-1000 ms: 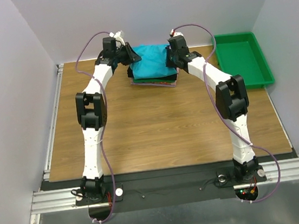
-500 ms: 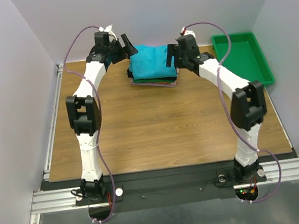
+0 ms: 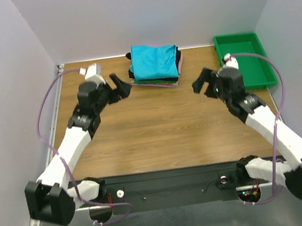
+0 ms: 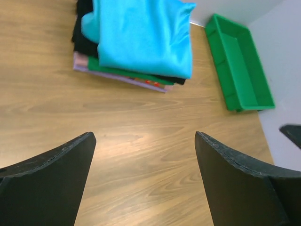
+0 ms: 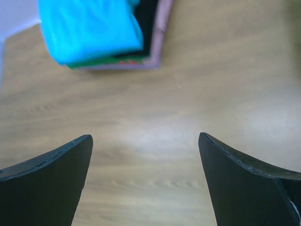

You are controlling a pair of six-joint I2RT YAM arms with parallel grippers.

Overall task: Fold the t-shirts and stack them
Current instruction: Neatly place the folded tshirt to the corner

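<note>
2 sets of black jaws stand wide apart with nothing between them: the left gripper (image 3: 123,85) and the right gripper (image 3: 202,84) hang above bare wood, well apart from each other. The table (image 3: 159,134) is a brown wood-grain board, boxed in by plain pale walls (image 3: 144,14) on 3 sides, with a metal rail (image 3: 171,187) along the near edge by the arm bases. The stack of t-shirts (image 3: 155,67) lies at the far edge of the board, beyond both sets of jaws and touching neither: ahead and to the right of the left jaws, ahead and to the left of the right jaws. A teal t-shirt (image 3: 154,60) lies folded on top. A green tray (image 3: 244,65) sits to the right of the right jaws, apart from the stack. From above, the lower layers are only thin edges. The left wrist view shows them plainly: a black t-shirt (image 4: 84,28) under the teal, then a green t-shirt (image 4: 101,66), then a pink t-shirt (image 4: 81,62) on the wood. That view takes in the tray too. The right wrist view is blurred and shows only the stack's near corner, ahead and left of its jaws.
</note>
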